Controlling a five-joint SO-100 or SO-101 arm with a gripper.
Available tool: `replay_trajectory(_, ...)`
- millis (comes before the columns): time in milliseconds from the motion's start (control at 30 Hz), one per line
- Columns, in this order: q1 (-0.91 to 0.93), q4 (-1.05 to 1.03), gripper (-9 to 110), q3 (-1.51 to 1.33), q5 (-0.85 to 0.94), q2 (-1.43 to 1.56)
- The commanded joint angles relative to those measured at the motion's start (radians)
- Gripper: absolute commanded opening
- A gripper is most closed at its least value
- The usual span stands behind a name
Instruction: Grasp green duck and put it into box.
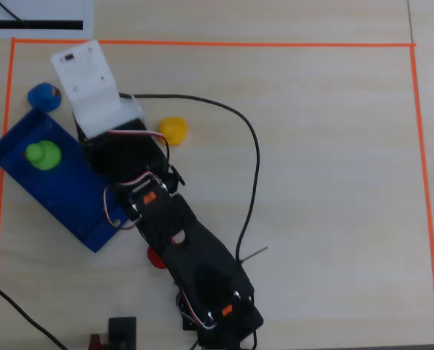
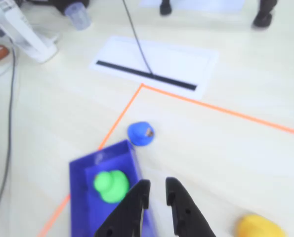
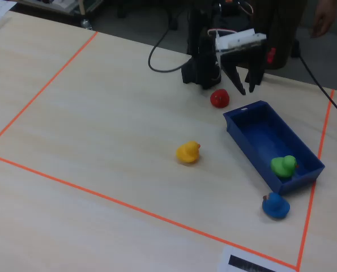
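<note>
The green duck [image 3: 284, 165] sits inside the blue box [image 3: 259, 130], near its end closest to the blue duck. In the overhead view the green duck [image 1: 41, 154] lies in the upper left part of the box [image 1: 63, 189]. My gripper [image 3: 244, 84] is open and empty, raised above the table near the box's far end. In the wrist view the gripper [image 2: 157, 184] hangs over the box's [image 2: 80, 197] right wall, with the green duck [image 2: 111, 185] just left of the left finger. The white wrist mount hides the jaws in the overhead view.
A blue duck [image 3: 276, 205] sits just outside the box's end. A yellow duck [image 3: 188, 152] stands on the table to the box's right. A red object [image 3: 219, 98] lies near the arm's base. Orange tape [image 3: 128, 207] borders the workspace.
</note>
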State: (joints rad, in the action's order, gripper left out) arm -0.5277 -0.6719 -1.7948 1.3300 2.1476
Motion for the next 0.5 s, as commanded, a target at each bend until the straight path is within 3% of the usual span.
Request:
replay_trajectory(0, 0.034, 0.029, 0, -0.201, 0.028, 0.252)
replay_trajectory(267, 0.215, 0.014, 0, -0.575, 0.063, 0.614)
replay_trajectory(467, 0.321, -0.121, 0, -0.815, 0.075, 0.865)
